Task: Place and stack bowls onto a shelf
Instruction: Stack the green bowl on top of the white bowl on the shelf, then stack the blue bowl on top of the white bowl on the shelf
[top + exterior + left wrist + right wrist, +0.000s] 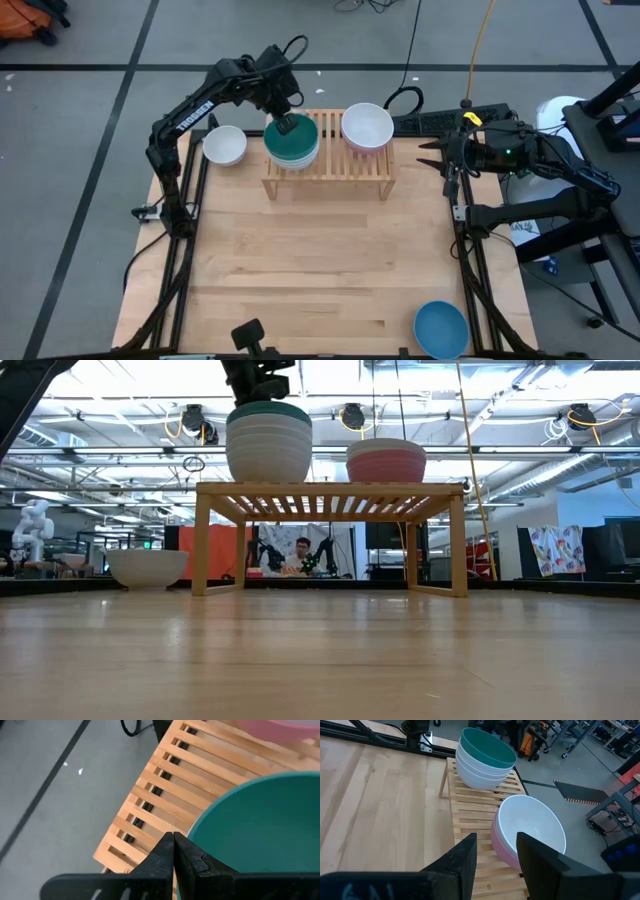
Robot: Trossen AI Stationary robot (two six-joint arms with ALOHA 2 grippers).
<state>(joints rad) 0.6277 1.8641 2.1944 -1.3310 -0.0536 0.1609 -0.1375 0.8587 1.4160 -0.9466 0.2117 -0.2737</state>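
Left white bowl [224, 146]: sits on the bench [320, 260] just beside the shelf's left end, off the shelf and not yet stacked; in the low view it rests low at the left, apart from the shelf leg.

My left jaws [284, 125]: above the teal bowl [292, 138], over the part of its rim that faces the back of the bench. In my left wrist view the two fingers are pressed together with no gap, and nothing is between them; the teal rim lies just beside them, not in them.

Teal stack: the teal bowl tops a pile of white bowls [481, 774] on the shelf's left part. I cannot count the white ones for certain.

Shelf [330, 172]: long axis runs left to right across the back of the bench; bare slats show at its right front corner and between the two piles.

Pink stack: a white bowl [367, 126] nested in the pink bowl [386, 462], on the shelf's right part, close to the teal stack but apart from it.

My right jaws [432, 153]: parked off the shelf's right end, fingers clearly spread, holding nothing.

Blue bowl [441, 329]: at the bench's front right edge, well apart from the shelf.

What the next move turns on: as I judge it, two bowls remain. The white one lies to the left of my left jaws, and that arm is the nearer; the blue one lies toward the front from my right jaws, on that arm's side.
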